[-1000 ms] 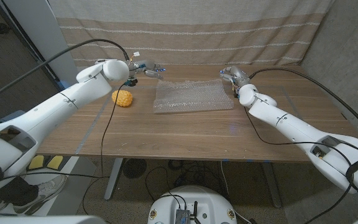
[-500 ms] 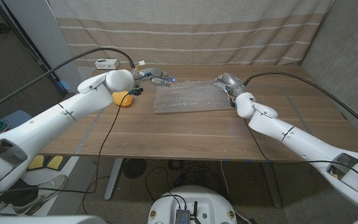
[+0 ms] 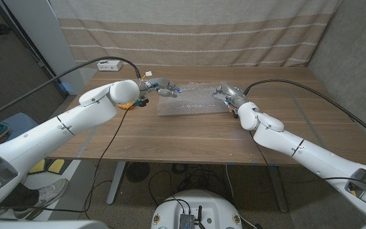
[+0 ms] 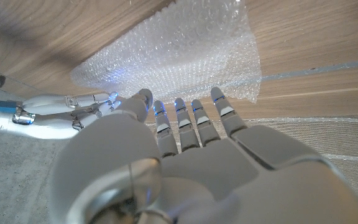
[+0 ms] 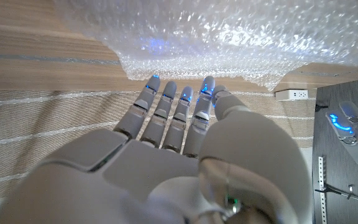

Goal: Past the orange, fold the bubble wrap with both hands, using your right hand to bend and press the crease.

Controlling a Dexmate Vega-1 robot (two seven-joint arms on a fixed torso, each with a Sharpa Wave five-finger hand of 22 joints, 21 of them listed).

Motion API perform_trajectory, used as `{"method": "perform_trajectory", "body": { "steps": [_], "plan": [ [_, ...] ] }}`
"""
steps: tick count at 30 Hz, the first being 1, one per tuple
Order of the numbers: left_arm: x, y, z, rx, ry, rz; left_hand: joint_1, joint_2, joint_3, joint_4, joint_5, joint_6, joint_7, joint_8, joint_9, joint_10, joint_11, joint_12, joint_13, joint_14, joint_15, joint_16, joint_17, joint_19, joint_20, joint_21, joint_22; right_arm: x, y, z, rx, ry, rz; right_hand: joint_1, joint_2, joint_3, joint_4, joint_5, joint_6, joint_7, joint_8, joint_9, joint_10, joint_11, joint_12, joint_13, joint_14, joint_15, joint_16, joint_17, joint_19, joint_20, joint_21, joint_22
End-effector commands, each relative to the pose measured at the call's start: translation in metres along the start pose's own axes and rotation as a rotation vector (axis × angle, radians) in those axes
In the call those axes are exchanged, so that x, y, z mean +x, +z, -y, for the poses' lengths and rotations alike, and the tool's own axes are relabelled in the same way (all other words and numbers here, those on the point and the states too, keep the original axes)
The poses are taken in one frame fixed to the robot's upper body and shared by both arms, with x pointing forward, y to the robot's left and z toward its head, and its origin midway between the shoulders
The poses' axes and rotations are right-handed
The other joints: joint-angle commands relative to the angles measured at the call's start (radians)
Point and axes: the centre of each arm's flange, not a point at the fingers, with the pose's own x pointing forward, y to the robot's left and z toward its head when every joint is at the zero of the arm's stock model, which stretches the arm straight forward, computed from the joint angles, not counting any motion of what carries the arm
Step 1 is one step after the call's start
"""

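Both hands closing on the bubble wrap's far edge

Your left hand (image 3: 161,85) and right hand (image 3: 226,93) have moved inward to the bubble wrap (image 3: 192,102) at mid-table; fingers extended, slightly apart, gripping nothing. Grasp comes next.

Wooden table (image 3: 189,137) with plank grain, backed by a beige curtain (image 3: 189,32) with pale horizontal stripes. Grey wall panel (image 3: 33,38) at far left, dark textured wall (image 3: 358,44) at right. Small white power strip (image 3: 110,64) at the table's far left corner. Tangled cables (image 3: 189,173) on the floor beneath.
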Motion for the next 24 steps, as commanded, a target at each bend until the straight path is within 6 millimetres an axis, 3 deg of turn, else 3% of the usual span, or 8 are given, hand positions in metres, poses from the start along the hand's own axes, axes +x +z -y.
{"method": "perform_trajectory", "body": {
  "steps": [1, 9, 14, 17, 24],
  "plan": [
    [-0.021, 0.015, 0.026, 0.042, -0.009, 0.003, -0.006, -0.006, 0.005, -0.007, -0.002, 0.014, -0.001, 0.001, 0.002, 0.017, -0.005, 0.006, 0.001, 0.013, -0.011, -0.001, -0.002, 0.021, -0.003, 0.014, 0.003, -0.025, 0.017, -0.013, -0.073, 0.052, 0.013, -0.009, -0.003, 0.000, 0.006, 0.004, 0.004, -0.004, 0.000, 0.004, 0.004, 0.008, -0.001, 0.006, 0.006, -0.072, 0.011, 0.009, 0.000, 0.005, 0.006, 0.005],
    [-0.019, 0.015, 0.034, 0.034, -0.026, 0.006, -0.012, -0.010, 0.007, -0.016, -0.003, 0.021, 0.009, -0.006, 0.001, 0.027, -0.014, 0.002, -0.002, 0.030, -0.021, -0.005, -0.006, 0.053, -0.022, 0.028, 0.001, -0.031, 0.027, -0.020, -0.098, 0.085, 0.024, -0.017, -0.007, 0.001, 0.011, 0.005, -0.011, -0.014, -0.008, 0.003, 0.007, 0.010, -0.002, 0.006, 0.009, -0.070, 0.012, 0.011, 0.003, 0.008, 0.009, 0.006],
    [-0.013, 0.012, 0.038, 0.052, -0.053, 0.001, -0.018, 0.000, 0.013, -0.014, -0.003, 0.011, 0.016, -0.015, 0.001, 0.026, -0.010, -0.003, -0.003, 0.033, -0.023, -0.009, -0.006, 0.058, -0.038, 0.031, -0.001, -0.028, 0.026, -0.029, -0.104, 0.121, 0.018, -0.025, -0.010, 0.002, 0.014, 0.005, -0.047, -0.033, -0.025, 0.003, 0.015, 0.015, 0.000, 0.006, 0.014, -0.065, 0.013, 0.013, 0.006, 0.010, 0.012, 0.007],
    [-0.004, 0.005, 0.040, 0.034, -0.093, -0.007, -0.016, 0.008, 0.022, -0.019, -0.001, -0.013, 0.026, -0.029, 0.001, 0.016, -0.010, -0.012, -0.005, 0.006, -0.022, -0.022, -0.008, 0.043, -0.057, 0.026, -0.003, -0.024, 0.023, -0.032, -0.092, 0.142, 0.010, -0.029, -0.010, 0.003, 0.015, 0.006, -0.074, -0.038, -0.037, 0.003, 0.022, 0.015, 0.002, 0.007, 0.021, -0.058, 0.014, 0.012, 0.004, 0.012, 0.012, 0.007],
    [0.010, -0.014, 0.045, -0.020, -0.135, -0.043, -0.019, 0.027, 0.039, -0.015, 0.001, -0.038, 0.043, -0.040, 0.001, -0.007, 0.000, -0.029, -0.007, -0.028, -0.006, -0.031, -0.007, 0.008, -0.062, 0.013, -0.007, -0.015, 0.020, -0.036, -0.113, 0.176, -0.006, -0.043, -0.010, 0.002, 0.024, 0.006, -0.093, -0.042, -0.044, 0.002, 0.024, 0.019, 0.002, 0.007, 0.022, -0.054, 0.012, 0.012, -0.003, 0.014, 0.010, 0.007]
  ]
}}
